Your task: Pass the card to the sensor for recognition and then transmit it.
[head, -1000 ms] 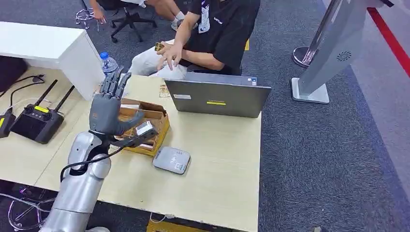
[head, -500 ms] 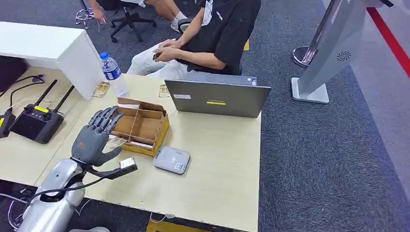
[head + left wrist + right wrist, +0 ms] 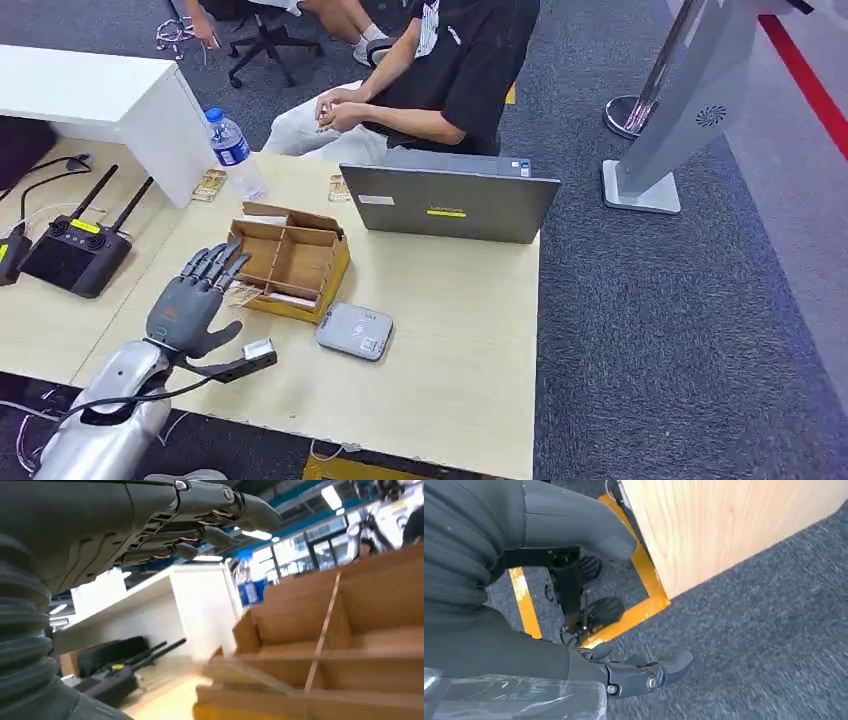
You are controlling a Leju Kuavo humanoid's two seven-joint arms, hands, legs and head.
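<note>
On the table's left part, my left hand [image 3: 188, 302] hovers low with its fingers spread and nothing in it. The fingertips point at the front left corner of the brown cardboard divider box [image 3: 296, 262]. A small card [image 3: 243, 295] sticks out of the box at that corner, just past the fingertips. The left wrist view shows the extended fingers [image 3: 210, 520] over the box's compartments [image 3: 350, 630]. The grey sensor pad [image 3: 355, 331] lies flat to the right of the box's front. My right hand [image 3: 639, 672] hangs beside the table's edge above the carpet, holding nothing.
A grey laptop [image 3: 450, 203] stands behind the box, and a person [image 3: 440, 70] sits behind it with hands together. A water bottle [image 3: 232, 150] and two more cards [image 3: 210, 185] [image 3: 338, 188] are at the table's far edge. A black remote controller [image 3: 80, 250] lies at left.
My left arm has come down from a raised pose over the box to a low spot at its front left corner. The person's hands drew back toward the lap.
</note>
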